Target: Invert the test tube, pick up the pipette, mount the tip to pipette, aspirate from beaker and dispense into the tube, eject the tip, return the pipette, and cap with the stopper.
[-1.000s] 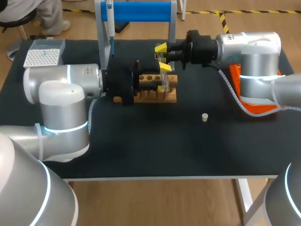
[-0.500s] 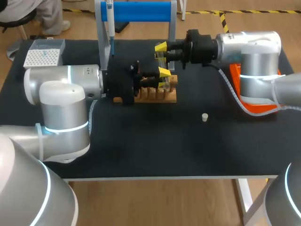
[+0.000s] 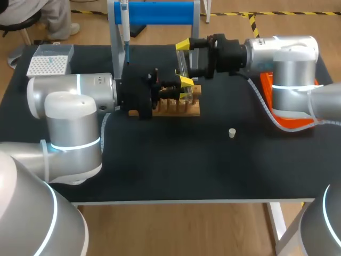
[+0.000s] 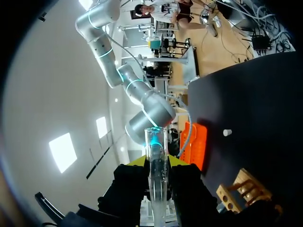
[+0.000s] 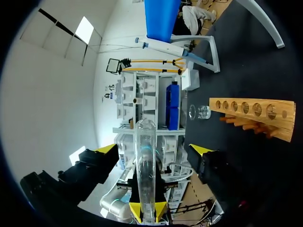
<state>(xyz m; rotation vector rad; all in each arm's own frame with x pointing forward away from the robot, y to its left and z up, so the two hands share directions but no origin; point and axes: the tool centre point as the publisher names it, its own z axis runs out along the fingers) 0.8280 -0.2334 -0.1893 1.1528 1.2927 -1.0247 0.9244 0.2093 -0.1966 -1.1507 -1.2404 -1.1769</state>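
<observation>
No legible txt or nos. visible.

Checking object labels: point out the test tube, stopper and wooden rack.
test tube (image 4: pixel 157 177), left wrist view, middle of the glass.
stopper (image 3: pixel 232 133), head view, its body.
wooden rack (image 5: pixel 251 112), right wrist view, holed top face.

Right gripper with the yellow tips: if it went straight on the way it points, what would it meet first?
Probably the clear glass test tube, which stands between the right gripper's open fingers and is held by the left gripper.
</observation>
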